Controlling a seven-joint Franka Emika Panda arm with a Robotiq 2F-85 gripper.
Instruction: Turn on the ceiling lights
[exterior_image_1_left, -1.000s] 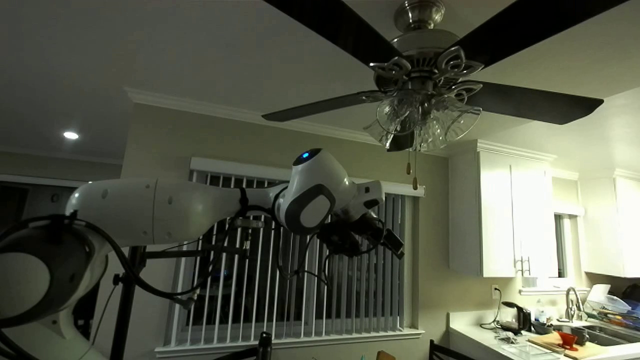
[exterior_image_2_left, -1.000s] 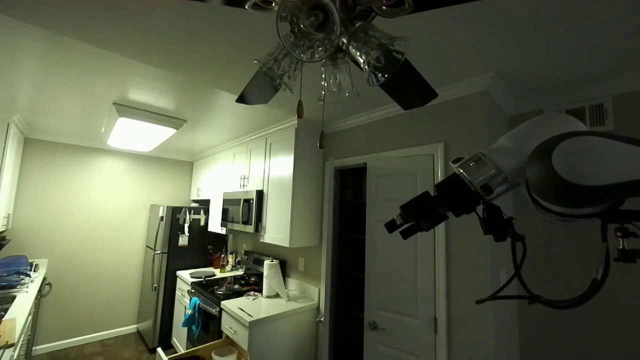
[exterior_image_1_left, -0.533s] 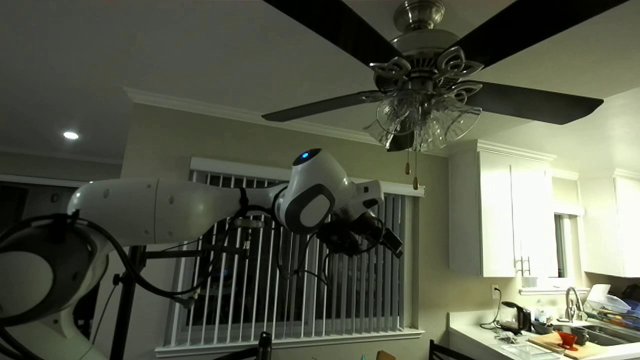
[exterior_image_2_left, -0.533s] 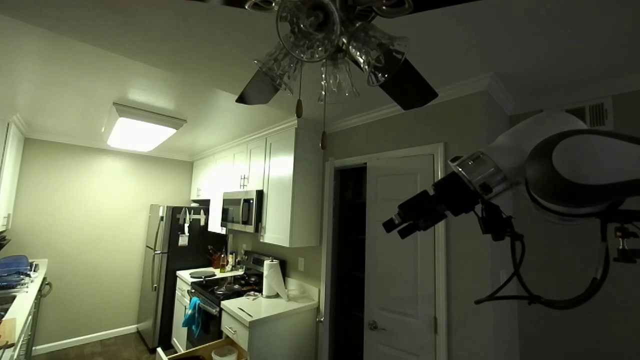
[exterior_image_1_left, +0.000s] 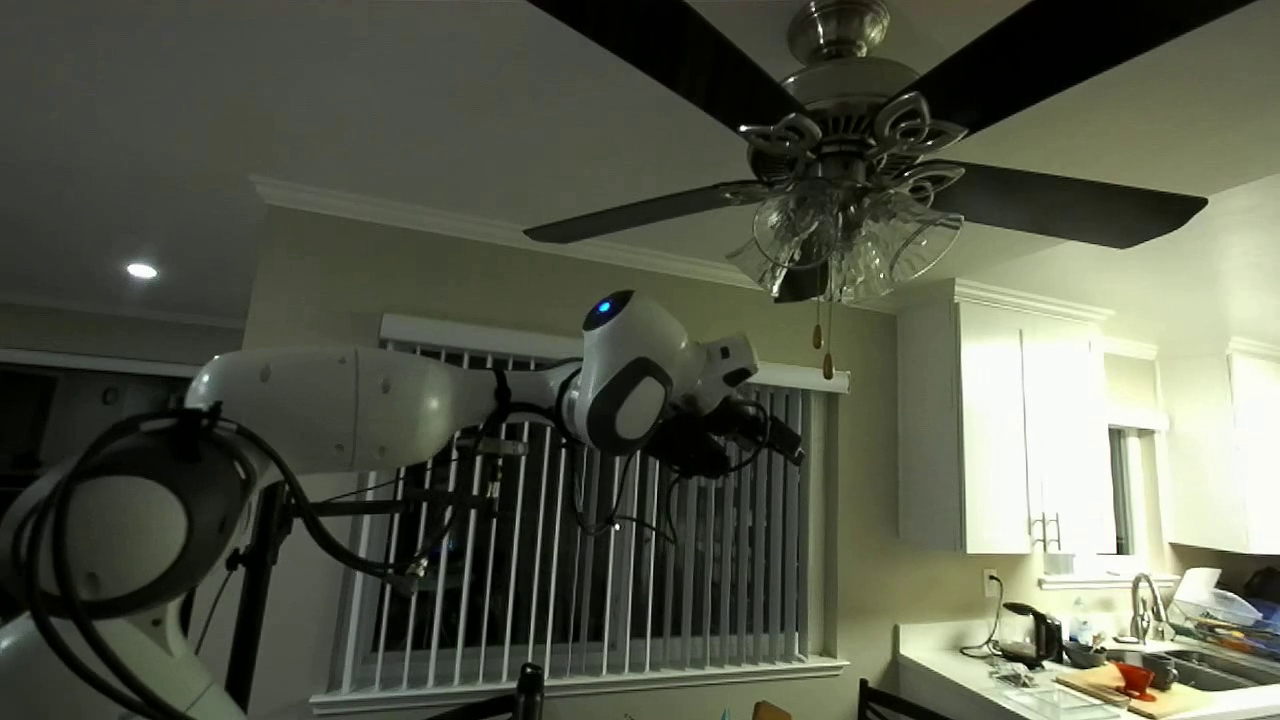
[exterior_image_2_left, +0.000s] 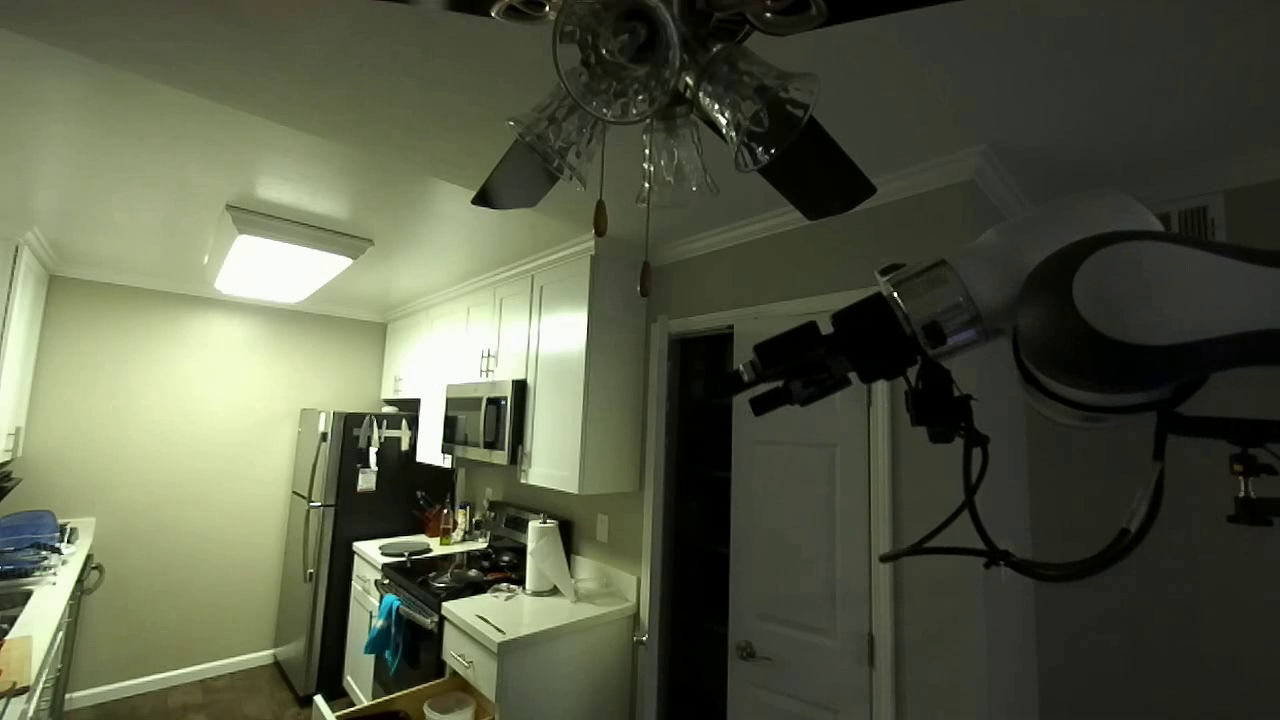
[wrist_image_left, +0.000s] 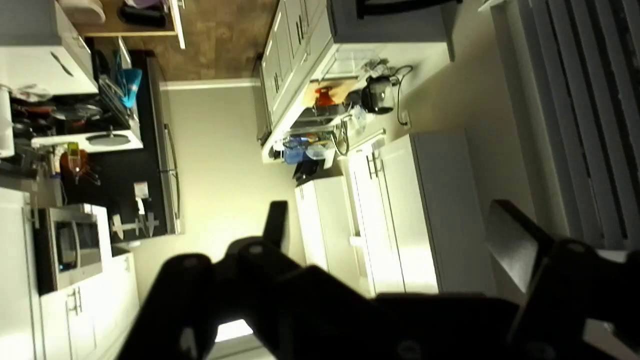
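The ceiling fan has clear glass lamp shades, also seen in an exterior view; its lamps are unlit. Two pull chains with wooden knobs hang below: a shorter one and a longer one. My gripper is below the knobs and apart from them; in an exterior view it is to their lower right. In the wrist view its fingers are wide apart with nothing between them. Neither the fan nor the chains show in the wrist view.
A window with vertical blinds is behind the arm. White cabinets hang beyond the fan. A kitchen ceiling light and a recessed light are lit. A partly open door is behind the gripper. Cables loop below the arm.
The arm has risen and moved forward; in an exterior view the gripper has shifted up and left, closer to the chains. The knobs sway very slightly.
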